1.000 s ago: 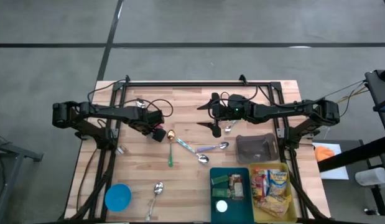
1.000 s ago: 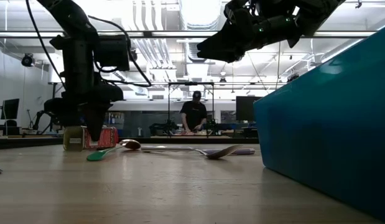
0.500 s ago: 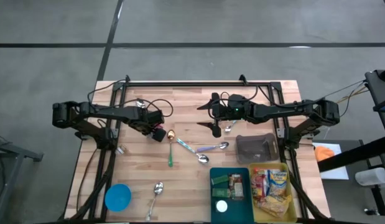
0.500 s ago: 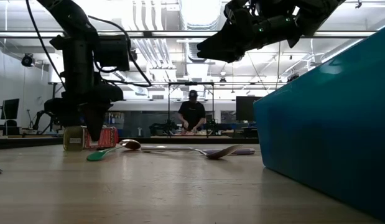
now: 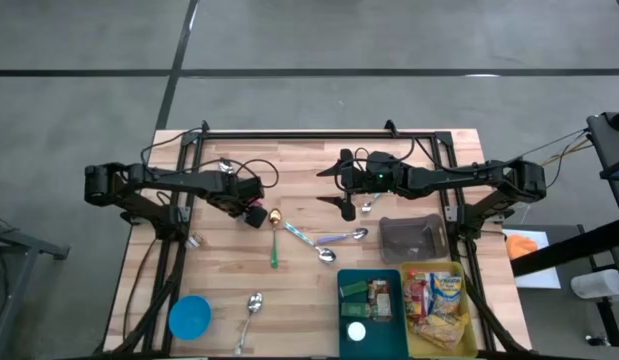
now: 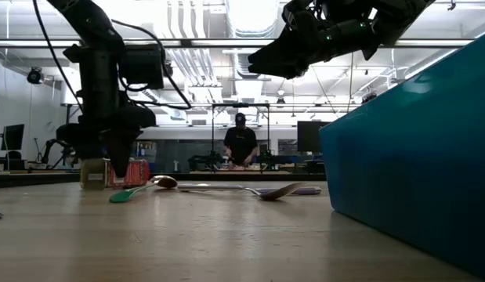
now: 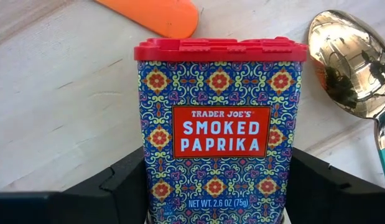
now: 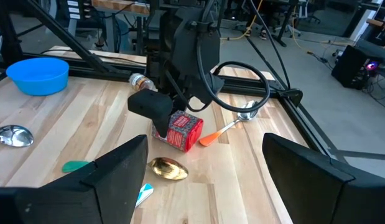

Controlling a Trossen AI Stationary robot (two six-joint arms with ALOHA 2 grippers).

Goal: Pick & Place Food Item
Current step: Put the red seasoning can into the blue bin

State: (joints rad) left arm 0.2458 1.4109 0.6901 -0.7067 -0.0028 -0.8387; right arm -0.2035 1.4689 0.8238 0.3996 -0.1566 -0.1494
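The food item is a smoked paprika tin [image 7: 220,127] with a red lid and a blue patterned label. It lies flat on the wooden table [image 5: 219,280], label up, left of centre [image 5: 256,214]. My left gripper [image 5: 251,207] points straight down over it and is part open, with its fingers around the tin's lower part. My right gripper [image 5: 347,192] hangs open and level well above the table's middle, holding nothing; in its own view [image 8: 204,180] it looks toward the tin [image 8: 181,130]. My left gripper pinches the tin's two narrow sides [image 7: 153,186] between its two fingers [image 7: 127,180], near the end away from the lid. No gap shows on either side. The fingers come from above, pointing down, across the tin. The tin lies flat on the table.
A gold spoon with a green handle [image 5: 274,235] and an orange spoon [image 8: 220,132] lie beside the tin. Silver spoons [image 5: 339,240] lie mid-table. A blue bowl [image 5: 190,317] sits near left. A grey container [image 5: 412,238], teal bin [image 5: 344,300] and yellow bin [image 5: 444,305] stand near right.
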